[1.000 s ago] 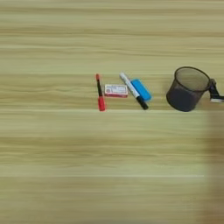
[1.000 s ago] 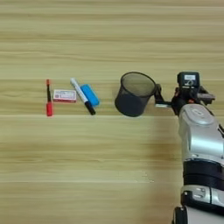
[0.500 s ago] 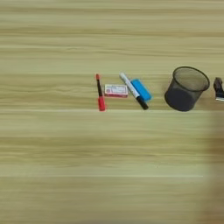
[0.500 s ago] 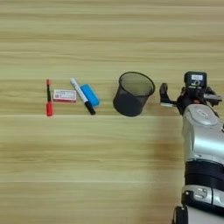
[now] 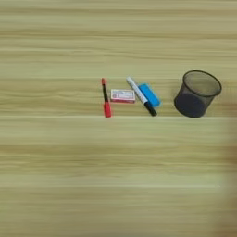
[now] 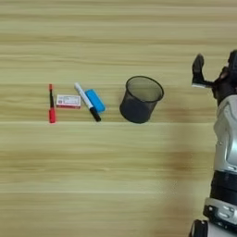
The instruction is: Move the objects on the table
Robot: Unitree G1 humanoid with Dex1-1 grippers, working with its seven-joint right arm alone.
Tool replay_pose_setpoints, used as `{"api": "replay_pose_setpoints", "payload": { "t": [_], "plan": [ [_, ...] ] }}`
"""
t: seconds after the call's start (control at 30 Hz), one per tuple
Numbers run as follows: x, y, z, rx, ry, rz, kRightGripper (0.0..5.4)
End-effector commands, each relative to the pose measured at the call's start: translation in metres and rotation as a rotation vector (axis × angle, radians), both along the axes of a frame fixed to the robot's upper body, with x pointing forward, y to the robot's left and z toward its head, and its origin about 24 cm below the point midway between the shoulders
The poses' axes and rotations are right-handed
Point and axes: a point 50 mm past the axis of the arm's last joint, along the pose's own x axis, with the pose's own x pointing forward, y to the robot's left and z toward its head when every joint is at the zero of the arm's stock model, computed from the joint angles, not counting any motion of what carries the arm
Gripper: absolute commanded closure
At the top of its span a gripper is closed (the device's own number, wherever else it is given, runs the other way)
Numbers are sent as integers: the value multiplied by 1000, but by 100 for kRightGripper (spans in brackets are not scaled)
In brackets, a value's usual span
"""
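Observation:
Several small items lie in a row on the wood table. A thin black pen with a red cap is leftmost, then a small white-and-red box, a white marker with a black cap and a blue oblong block touching the marker. The black mesh cup stands upright to their right, with nothing showing inside it. My right gripper shows only in the right eye view. It hangs open to the right of the cup and a little beyond it, apart from the rim, holding nothing.
My silver forearm runs down the right edge of the right eye view to the bottom corner. Bare wood stretches in front of and behind the row of items.
The open gripper had a finger against the cup's rim a second ago. It has drawn back to the right and away; the cup now stands upright. The other items have not moved.

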Motion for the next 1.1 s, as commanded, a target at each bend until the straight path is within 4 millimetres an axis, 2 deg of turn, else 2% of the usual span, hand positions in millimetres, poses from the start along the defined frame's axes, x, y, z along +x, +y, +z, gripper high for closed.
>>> {"api": "replay_pose_setpoints", "payload": {
  "t": [0.03, 0.3, 0.5, 0.63, 0.9, 1.1],
  "plan": [
    [-7, 20, 38, -37, -157, 155, 3],
    [-25, 61, 38, -63, -145, 445, 3],
    [-36, 106, 15, -122, -48, 716, 3],
    [-35, 130, -3, -98, 36, 825, 3],
    [-26, 149, -37, -72, 189, 870, 3],
    [-12, 144, -59, -12, 343, 766, 3]
  ]
}}
